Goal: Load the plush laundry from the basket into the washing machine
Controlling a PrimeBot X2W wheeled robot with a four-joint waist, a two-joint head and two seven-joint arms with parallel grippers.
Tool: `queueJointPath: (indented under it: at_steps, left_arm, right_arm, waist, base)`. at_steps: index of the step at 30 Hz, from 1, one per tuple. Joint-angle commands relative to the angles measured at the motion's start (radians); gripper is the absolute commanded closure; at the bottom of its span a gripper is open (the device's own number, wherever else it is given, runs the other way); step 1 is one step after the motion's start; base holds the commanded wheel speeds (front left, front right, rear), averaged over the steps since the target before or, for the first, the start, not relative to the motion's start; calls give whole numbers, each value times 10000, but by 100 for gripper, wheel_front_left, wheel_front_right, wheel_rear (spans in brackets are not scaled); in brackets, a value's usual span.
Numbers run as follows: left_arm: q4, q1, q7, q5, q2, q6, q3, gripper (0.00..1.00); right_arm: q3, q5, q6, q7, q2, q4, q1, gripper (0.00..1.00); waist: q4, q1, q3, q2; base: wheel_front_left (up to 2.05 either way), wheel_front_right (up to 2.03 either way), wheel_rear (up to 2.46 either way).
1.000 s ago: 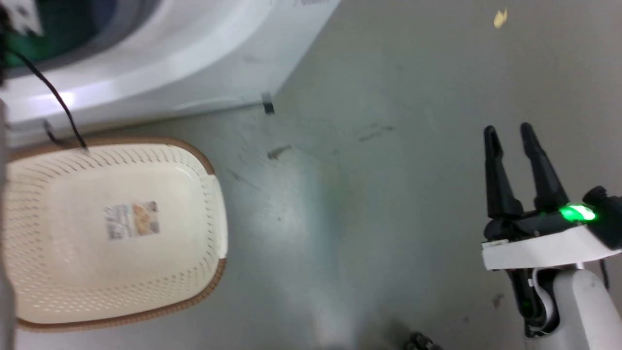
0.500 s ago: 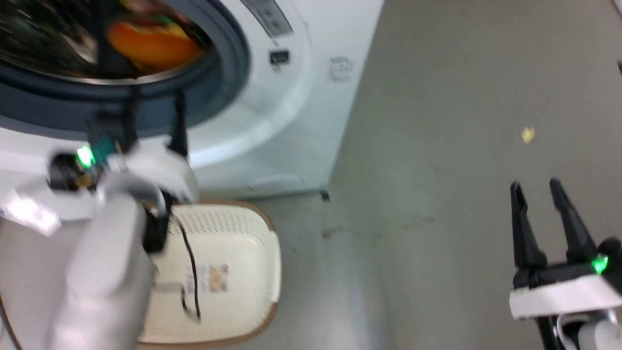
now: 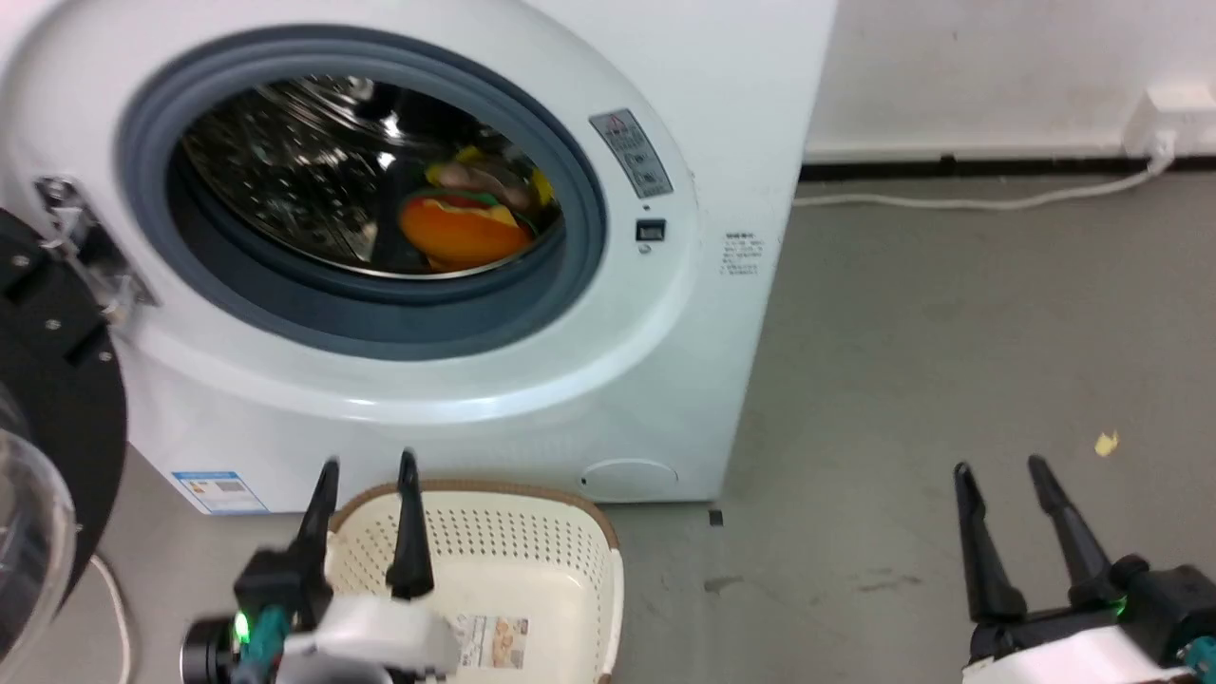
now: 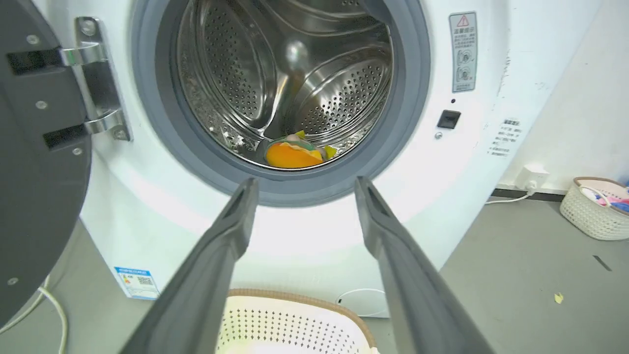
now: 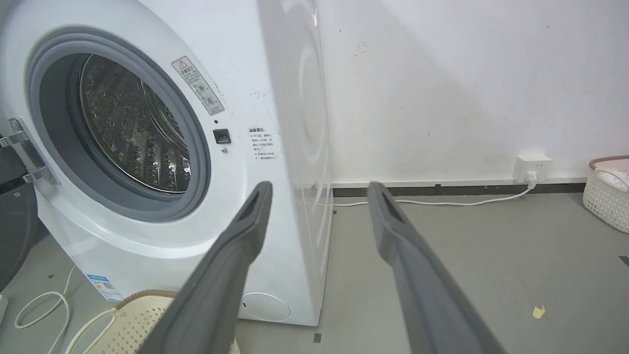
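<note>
Burger plush [image 3: 465,233] sits inside the washing machine [image 3: 665,380], so left gripper [image 3: 369,459] and right gripper [image 3: 999,465] just hang spread, holding nothing. The basket [image 3: 570,560] looks empty, though it's partly hidden.

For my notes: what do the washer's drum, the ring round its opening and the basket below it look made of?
Shiny perforated drum: polished steel, judging by its mirror glints and punched holes. Grey ring: likely rubber, matte and smooth. Cream perforated basket: probably moulded plastic, and its brown rim only looks woven.
</note>
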State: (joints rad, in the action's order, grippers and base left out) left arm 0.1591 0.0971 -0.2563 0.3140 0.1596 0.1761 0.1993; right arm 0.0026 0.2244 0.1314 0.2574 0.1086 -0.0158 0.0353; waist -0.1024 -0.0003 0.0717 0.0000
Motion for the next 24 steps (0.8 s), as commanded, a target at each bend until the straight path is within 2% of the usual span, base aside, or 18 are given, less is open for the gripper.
queueJointPath:
  at_steps: [1, 7, 13, 14, 24]
  left_arm:
    - [-402, -532, -49, -59, -181, 91, -117, 0]
    - [-498, -1568, -52, -380, -352, 64, -128, 0]
    - [-479, -1779, -53, -576, -446, -31, -422, 0]
    - [-478, -1644, 4, -510, -455, -27, -403, 100]
    - [-535, -1608, 129, -636, -491, -113, -486, 100]
  right_arm:
    - [88, -87, -7, 44, -82, -11, 264, 0]
    - [441, -242, -7, 44, -162, -145, 581, 0]
    - [581, -282, -7, 44, -261, -213, 713, 0]
    - [571, -228, 0, -2, -211, -182, 603, 100]
    - [548, -325, 0, -129, -229, -162, 550, 100]
  waist:
    - [185, 3, -278, 0]
    - [265, 3, -519, 0]
    - [357, 3, -609, 0]
    - [355, 3, -610, 0]
    - [392, 3, -620, 0]
  base:
    - [0, 0, 0]
    - [0, 0, 0]
    - [0, 0, 0]
    - [0, 0, 0]
    - [0, 0, 0]
